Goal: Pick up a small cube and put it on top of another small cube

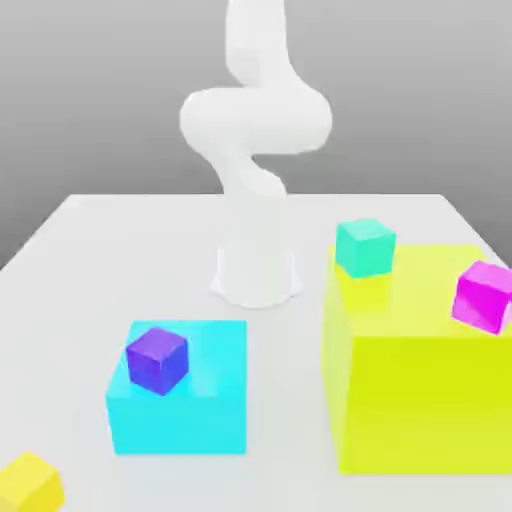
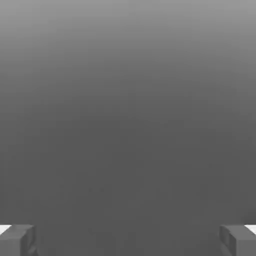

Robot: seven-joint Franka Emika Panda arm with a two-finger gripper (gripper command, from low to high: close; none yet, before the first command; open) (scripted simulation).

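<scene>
The white arm (image 1: 255,150) rises from its round base at the back middle of the white table (image 1: 90,260), its upper links folded above the base. In the hand view the pincer (image 2: 128,241) stands wide, its two grey fingertips (image 2: 17,240) far apart at opposite edges with nothing between them, against a plain grey backdrop.

The small yellow cube (image 1: 28,484) sits on the table at the near corner on the exterior view's left, well apart from the arm. Just beyond it, a cyan block (image 1: 190,400) carries a small purple cube (image 1: 157,360) on its top, near the edge toward the exterior view's left. On the exterior view's right, a large yellow-green block (image 1: 420,390) holds a small teal cube (image 1: 365,247) at its far corner nearest the arm's base, and a small magenta cube (image 1: 485,296) further toward the exterior view's right.
</scene>
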